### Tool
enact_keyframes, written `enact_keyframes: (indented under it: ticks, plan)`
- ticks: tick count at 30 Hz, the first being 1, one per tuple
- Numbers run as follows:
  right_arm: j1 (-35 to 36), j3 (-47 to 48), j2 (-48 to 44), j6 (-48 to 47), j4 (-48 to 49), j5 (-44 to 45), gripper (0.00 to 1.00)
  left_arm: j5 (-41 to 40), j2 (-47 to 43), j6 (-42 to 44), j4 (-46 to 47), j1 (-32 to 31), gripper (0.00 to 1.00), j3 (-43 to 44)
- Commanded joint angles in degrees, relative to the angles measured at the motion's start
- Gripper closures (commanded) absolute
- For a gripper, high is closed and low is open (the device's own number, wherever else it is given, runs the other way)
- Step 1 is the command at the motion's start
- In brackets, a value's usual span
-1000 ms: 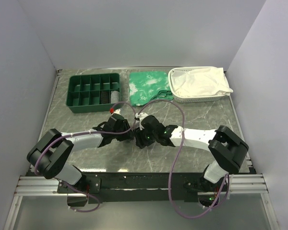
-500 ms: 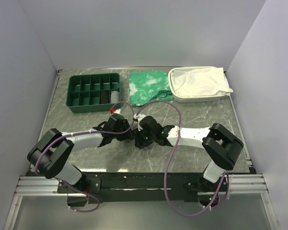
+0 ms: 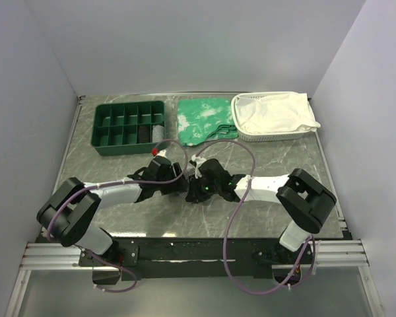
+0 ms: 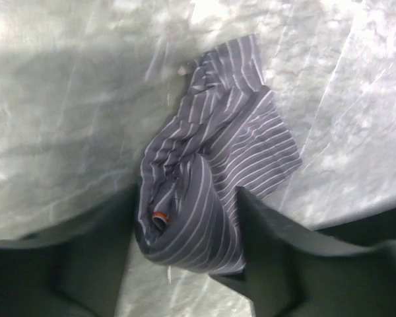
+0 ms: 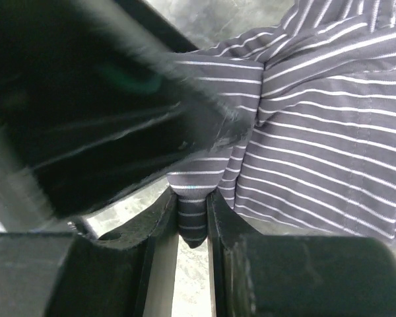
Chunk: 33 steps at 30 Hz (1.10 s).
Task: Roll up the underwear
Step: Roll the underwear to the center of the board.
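Since a second ago the right arm has drawn inward, its elbow now nearer the middle but its wrist no closer to the left wrist; the left arm has barely shifted.

The right tool point(image 5: 193, 211) has its jaws nearly together, pinching a narrow fold of the underwear point(image 4: 218, 132) between the fingers. The rest of the striped cloth spreads up and to the right of that pinch in the right wrist view. The dark body of the left arm fills the upper left of that view, just beside the fold.

The left tool point(image 4: 185, 218) has its jaws well apart, one on each side of the rolled end of the underwear. Both fingers touch the sides of the roll, but whether they squeeze it I cannot tell. The orange tag point(image 4: 160, 217) shows at the left end of the roll, near the left finger. Beyond the roll, an unrolled flap lies flat on the tabletop point(image 3: 284, 158), pointing away from the tool.

From above, both tools meet at the middle of the tabletop, and the arms hide most of the underwear. Along the far edge, well apart from the tools, stand a green tray point(image 3: 94, 129) with many compartments, a green cloth point(image 3: 201, 119) just beside it, and a white basket point(image 3: 270, 137) holding a white cloth point(image 3: 274, 112).
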Motion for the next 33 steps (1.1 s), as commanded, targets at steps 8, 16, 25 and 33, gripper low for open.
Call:
enact_keyframes:
  ticks: [8, 16, 25, 33]
  plan:
    - [-9.9, -4.3, 7.1, 11.0, 16.6, -26.7, 0.92, -4.2, -6.1, 1.9, -7.1, 0.9, 0.17, 0.6]
    - [-13.4, -4.5, 12.7, 16.4, 22.2, -31.6, 0.92, -5.4, -13.5, -1.4, -2.2, 0.9, 0.16, -6.6]
    - [-15.0, -2.5, 13.4, 17.4, 16.3, -29.6, 0.91, -5.7, -17.2, -1.3, 4.7, 0.9, 0.16, -11.5]
    - [-16.1, -1.5, 12.8, 20.2, 11.2, -26.0, 0.91, -6.1, -13.6, -1.2, 9.5, 0.9, 0.17, -12.7]
